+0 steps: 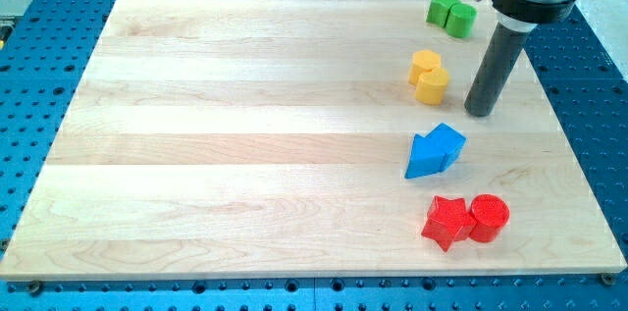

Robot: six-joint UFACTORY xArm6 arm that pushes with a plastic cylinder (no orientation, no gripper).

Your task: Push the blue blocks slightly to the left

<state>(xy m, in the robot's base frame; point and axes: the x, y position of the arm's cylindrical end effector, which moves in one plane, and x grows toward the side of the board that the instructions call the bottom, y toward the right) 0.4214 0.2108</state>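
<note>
My tip [480,112], a bare rod with no pincer, sits just above-right of the touching blue blocks [434,151]

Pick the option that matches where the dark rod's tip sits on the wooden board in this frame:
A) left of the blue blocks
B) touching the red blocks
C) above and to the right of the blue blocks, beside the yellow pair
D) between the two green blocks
C: my tip stands toward the view's top-right of the blue blocks, with a gap between them, and just to the view's right of the yellow blocks.
</note>
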